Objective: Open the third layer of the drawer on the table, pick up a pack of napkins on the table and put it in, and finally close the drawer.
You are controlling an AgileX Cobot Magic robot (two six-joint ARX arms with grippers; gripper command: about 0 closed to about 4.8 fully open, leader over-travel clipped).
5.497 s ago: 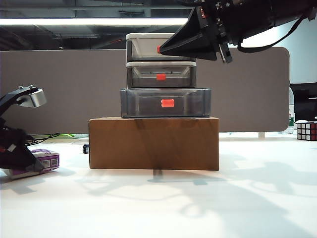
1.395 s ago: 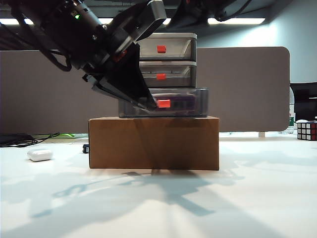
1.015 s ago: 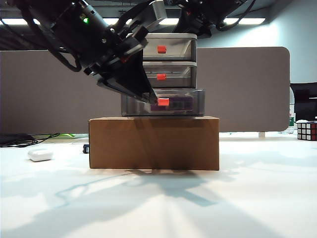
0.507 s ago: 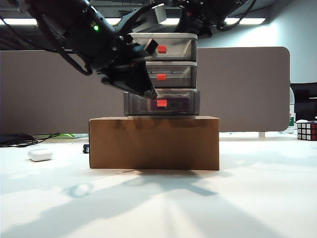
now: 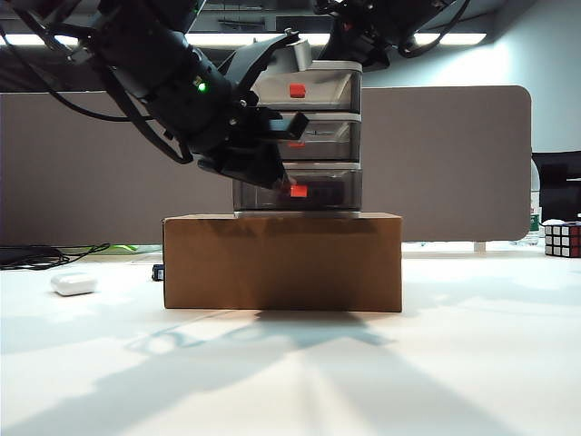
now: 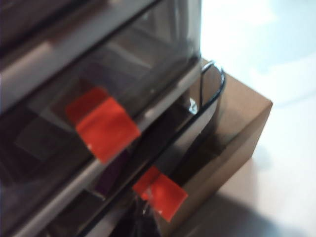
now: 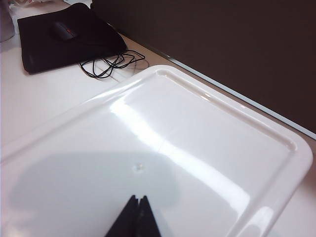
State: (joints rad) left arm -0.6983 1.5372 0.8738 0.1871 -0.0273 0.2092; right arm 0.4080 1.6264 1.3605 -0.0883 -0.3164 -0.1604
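The drawer (image 5: 313, 91) stands on a brown box on the table (image 5: 454, 363). Its third layer (image 5: 334, 191), the lowest smoky tray, sits nearly flush with the two trays above. My left gripper (image 5: 283, 186) is shut, its dark tips (image 6: 143, 223) against that tray's red handle (image 6: 160, 193). The pack of napkins (image 6: 112, 173) shows as a purple patch through the tray's front. My right gripper (image 7: 137, 198) is shut with nothing in it, tips at the drawer's white top (image 7: 197, 143). The right arm (image 5: 381, 23) hangs above the unit.
The brown cardboard box (image 5: 281, 263) carries the unit mid-table. A small white oval case (image 5: 73, 283) lies at the left, black cables (image 5: 36, 254) behind it, a Rubik's cube (image 5: 563, 239) far right. Behind the unit lie a black pad (image 7: 69, 39) and cable (image 7: 111, 64).
Over the last second the left gripper has pressed the third tray back into the unit. Earlier it was on the pack at the table's left; the pack now lies in the tray.
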